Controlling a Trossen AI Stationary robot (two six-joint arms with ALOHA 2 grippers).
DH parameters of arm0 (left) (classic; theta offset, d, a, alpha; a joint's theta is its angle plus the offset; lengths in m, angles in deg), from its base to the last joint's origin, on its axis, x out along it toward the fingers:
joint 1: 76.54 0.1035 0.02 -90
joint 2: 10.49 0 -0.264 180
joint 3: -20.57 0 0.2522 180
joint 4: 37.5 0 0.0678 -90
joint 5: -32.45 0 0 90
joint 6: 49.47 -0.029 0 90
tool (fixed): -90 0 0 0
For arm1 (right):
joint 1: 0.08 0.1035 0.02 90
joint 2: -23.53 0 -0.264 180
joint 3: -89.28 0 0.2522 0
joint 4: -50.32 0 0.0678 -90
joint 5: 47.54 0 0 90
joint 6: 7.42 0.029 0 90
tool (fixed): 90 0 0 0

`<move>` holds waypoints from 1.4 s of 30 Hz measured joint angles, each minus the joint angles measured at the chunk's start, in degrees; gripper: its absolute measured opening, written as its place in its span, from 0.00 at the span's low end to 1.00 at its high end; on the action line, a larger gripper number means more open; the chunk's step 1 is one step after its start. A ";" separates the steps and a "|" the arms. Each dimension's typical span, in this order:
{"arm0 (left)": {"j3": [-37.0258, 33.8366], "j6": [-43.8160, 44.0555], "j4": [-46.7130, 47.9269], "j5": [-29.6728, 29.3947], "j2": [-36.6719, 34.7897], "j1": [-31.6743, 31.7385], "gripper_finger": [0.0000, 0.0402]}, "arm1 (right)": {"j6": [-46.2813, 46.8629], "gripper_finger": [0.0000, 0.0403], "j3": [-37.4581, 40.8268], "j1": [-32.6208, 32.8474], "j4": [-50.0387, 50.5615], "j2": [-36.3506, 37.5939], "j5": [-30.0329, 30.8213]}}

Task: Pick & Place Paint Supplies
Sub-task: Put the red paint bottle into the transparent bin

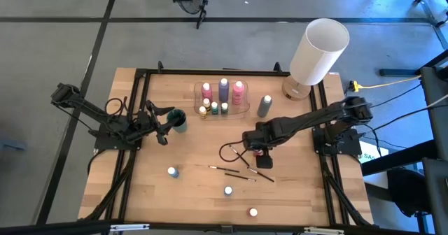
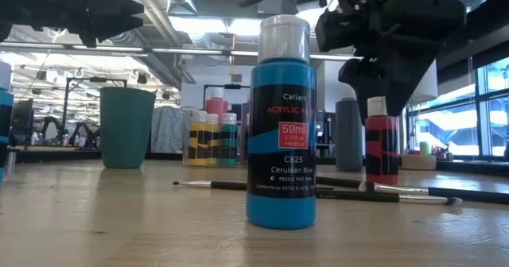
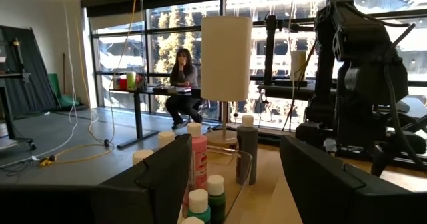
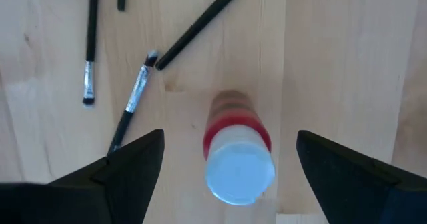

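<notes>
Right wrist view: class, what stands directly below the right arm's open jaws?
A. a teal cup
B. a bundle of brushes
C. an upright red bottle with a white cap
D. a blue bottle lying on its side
C: the red bottle is seen from above, white cap up, centred between the right gripper's spread jaws, with loose paintbrushes lying beside it on the table.

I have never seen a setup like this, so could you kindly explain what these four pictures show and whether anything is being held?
Two robot arms work at a wooden table. One picture looks down from above, one looks level across the tabletop, and two come from cameras on the wrists. The right end effector hangs open above a red paint bottle, not gripping it. The left end effector waits open by a teal cup, holding nothing. Paintbrushes, a tray of paint bottles and a white lamp are also there.
</notes>
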 joint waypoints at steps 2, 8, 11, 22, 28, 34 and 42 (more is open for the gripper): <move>0.00 0.00 0.01 0.00 0.02 0.01 0.56 | -0.52 0.85 0.00 0.00 0.04 -0.49 -0.04; 0.00 0.00 0.00 0.02 0.02 0.00 0.56 | -0.83 0.85 0.00 0.00 -0.17 -2.17 -0.28; 0.00 0.00 0.00 0.01 0.02 0.01 0.56 | -0.73 0.85 0.00 0.00 -0.03 -2.23 -0.31; 0.00 0.00 0.00 0.02 0.02 0.02 0.56 | -1.02 0.85 0.00 0.00 0.31 -2.37 -0.48; 0.00 0.00 0.00 0.02 0.01 0.01 0.56 | -1.46 0.85 0.00 0.00 0.31 -2.37 -0.46; 0.00 0.00 0.00 0.04 0.02 0.00 0.56 | -2.44 0.85 0.00 0.02 -0.15 -2.37 0.61; 0.00 0.00 0.00 0.04 0.00 0.00 0.56 | -2.53 0.85 0.00 0.02 0.18 -2.37 1.07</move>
